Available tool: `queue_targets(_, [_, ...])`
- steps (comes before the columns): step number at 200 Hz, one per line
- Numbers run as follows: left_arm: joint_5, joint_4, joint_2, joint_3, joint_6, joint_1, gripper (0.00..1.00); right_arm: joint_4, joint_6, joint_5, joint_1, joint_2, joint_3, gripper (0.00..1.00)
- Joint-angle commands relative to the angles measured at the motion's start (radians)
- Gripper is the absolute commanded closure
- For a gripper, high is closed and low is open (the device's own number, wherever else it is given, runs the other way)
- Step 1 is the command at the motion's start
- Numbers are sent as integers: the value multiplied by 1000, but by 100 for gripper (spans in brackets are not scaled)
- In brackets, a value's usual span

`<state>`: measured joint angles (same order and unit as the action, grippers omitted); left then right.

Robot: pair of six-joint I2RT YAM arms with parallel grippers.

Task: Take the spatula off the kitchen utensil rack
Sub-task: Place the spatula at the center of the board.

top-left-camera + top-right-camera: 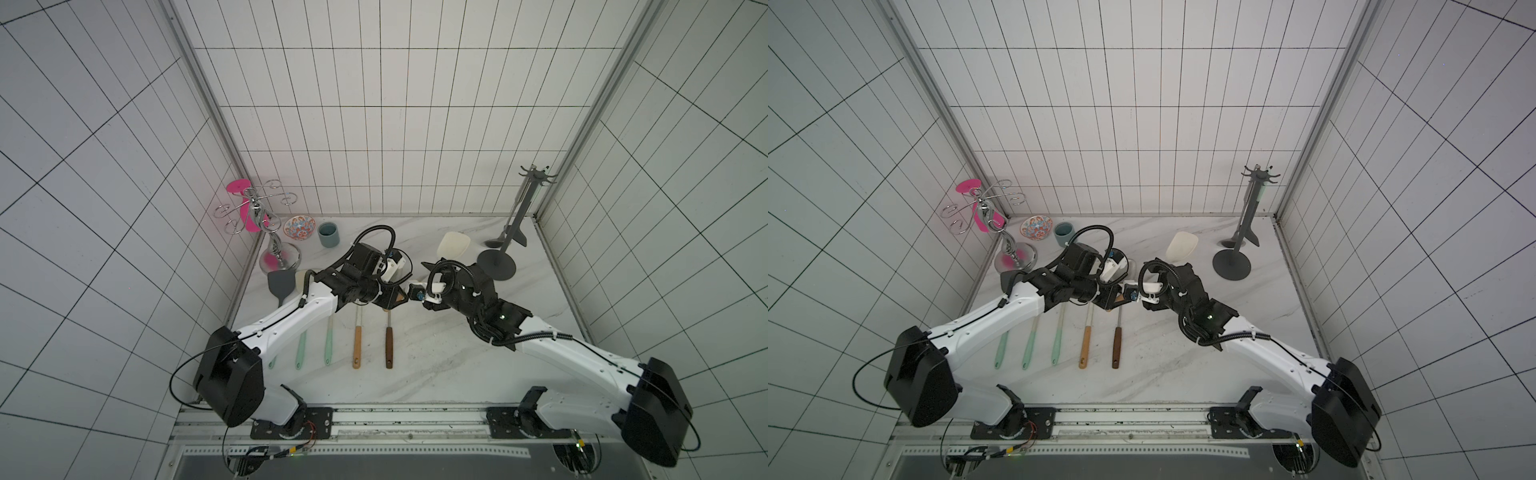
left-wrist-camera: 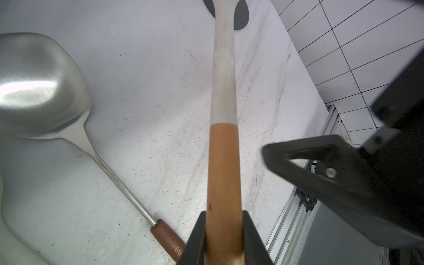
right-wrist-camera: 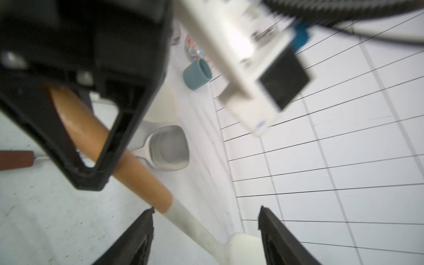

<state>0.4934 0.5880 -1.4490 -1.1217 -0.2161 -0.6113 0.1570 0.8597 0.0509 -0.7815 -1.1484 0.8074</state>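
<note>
I see the spatula [image 1: 453, 247] off the kitchen utensil rack [image 1: 496, 266]. It has a cream-white blade and neck on a light wooden handle, and the left gripper [image 2: 223, 229] clamps it at the wood. It points blade-first toward the rack, with the blade near the rack's round base in both top views. The rack stands upright in the table's far right corner, a thin dark grey pole on a flat disc, crowned by a ring of small hooks.
</note>
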Motion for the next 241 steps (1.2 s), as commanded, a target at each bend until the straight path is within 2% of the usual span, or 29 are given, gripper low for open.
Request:
queue_targets(1, [-64, -30, 1, -15, -2, -4, 100, -3, -414, 131, -13, 82, -37, 1])
queue_targets(32, [-134, -54, 7, 6, -38, -5, 100, -219, -784, 237, -13, 160, 21, 1])
queue_targets(51, [-190, -68, 14, 21, -72, -13, 100, -342, -938, 238, -8, 187, 44, 1])
queue_targets(78, [-342, -49, 26, 18, -133, -68, 100, -502, -1106, 232, 14, 218, 59, 1])
queue_targets(105, [-471, -75, 61, 47, -257, -143, 100, -620, -1187, 181, 72, 270, 30, 1])
queue_targets(126, [-593, -122, 74, 64, -366, -250, 100, -660, -1215, 172, 116, 332, -16, 1])
queue_targets(173, [-802, -195, -15, 30, -601, -447, 100, -686, -1294, 134, 219, 440, -100, 1])
queue_targets(190, [-858, -180, -56, 13, -668, -484, 100, -685, -1355, 151, 225, 461, -114, 1])
queue_targets(241, [-907, -178, -132, 34, -803, -529, 100, -752, -1569, 237, 226, 471, -116, 1])
